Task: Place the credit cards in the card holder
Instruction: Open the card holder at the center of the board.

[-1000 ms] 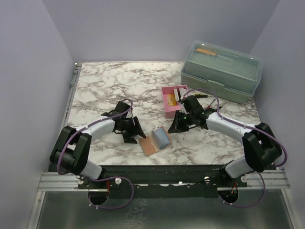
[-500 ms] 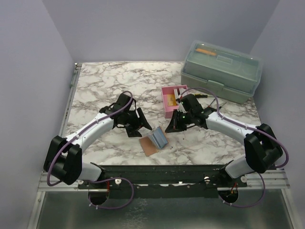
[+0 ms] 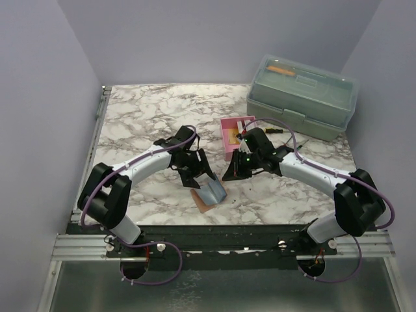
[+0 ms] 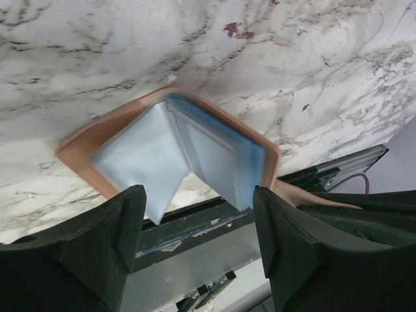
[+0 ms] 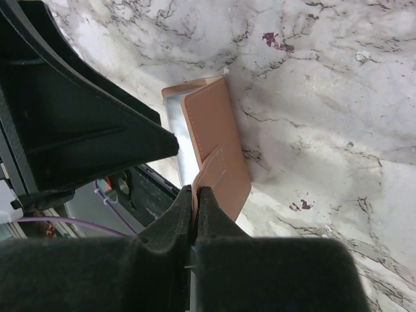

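We see L gripper [image 4: 197,201] spread over the reddish-tan leather folding card holder [image 4: 78,149] w/ pale-blue plastic sleeves inside — R gripper [image 5: 195,195] pinches its flap.

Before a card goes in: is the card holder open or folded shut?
Open: the card holder is spread in a V, both blue-grey inner leaves showing.

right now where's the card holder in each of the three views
top external: card holder sits low centre, under the two claw tips.
left wrist: centre, lying open between the fingers of the open left claw.
right wrist: centre, its flap pinched in the shut right claw.
shared landmark: the marble table, whose front edge runs close by the holder in all three.
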`<state>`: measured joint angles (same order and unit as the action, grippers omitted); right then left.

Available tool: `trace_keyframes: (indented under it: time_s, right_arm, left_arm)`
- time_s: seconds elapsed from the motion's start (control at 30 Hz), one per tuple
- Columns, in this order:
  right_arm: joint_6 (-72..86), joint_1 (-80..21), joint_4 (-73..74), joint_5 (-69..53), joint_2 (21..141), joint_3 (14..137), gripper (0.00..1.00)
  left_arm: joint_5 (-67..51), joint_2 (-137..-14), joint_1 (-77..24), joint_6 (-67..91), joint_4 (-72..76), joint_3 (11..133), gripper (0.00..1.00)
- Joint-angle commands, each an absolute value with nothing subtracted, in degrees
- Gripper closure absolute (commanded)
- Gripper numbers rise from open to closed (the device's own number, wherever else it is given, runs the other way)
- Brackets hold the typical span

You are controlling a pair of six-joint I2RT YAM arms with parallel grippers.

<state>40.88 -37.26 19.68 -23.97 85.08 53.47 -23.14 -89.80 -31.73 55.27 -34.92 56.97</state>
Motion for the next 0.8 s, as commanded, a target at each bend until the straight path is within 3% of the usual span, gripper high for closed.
trace_keyframes:
  time_s: [0.0, 0.2, 0.4, 0.77]
  right_arm:
    - [40.39, -38.0, 20.24, -25.16, 85.03, 55.75, 1.0]
    - [40.29, -38.1, 20.39, -24.87, 85.03, 55.98, 1.0]
    - [40.65, -38.14, 19.96, -25.03, 84.92, 55.32, 1.0]
    - [40.96, -38.14, 20.14, -24.4, 84.43, 54.89, 1.0]
  left_arm:
    - [-23.08, -91.03, -33.21, 55.29, -34.8, 59.74, 0.26]
    - [-21.54, -92.03, -33.26, 55.64, -35.65, 60.24, 0.29]
    - [-21.19, -93.23, -33.42, 55.72, -35.91, 60.73, 0.4]
    - [-20.56, -92.41, -33.49, 54.25, -35.84, 60.73, 0.34]
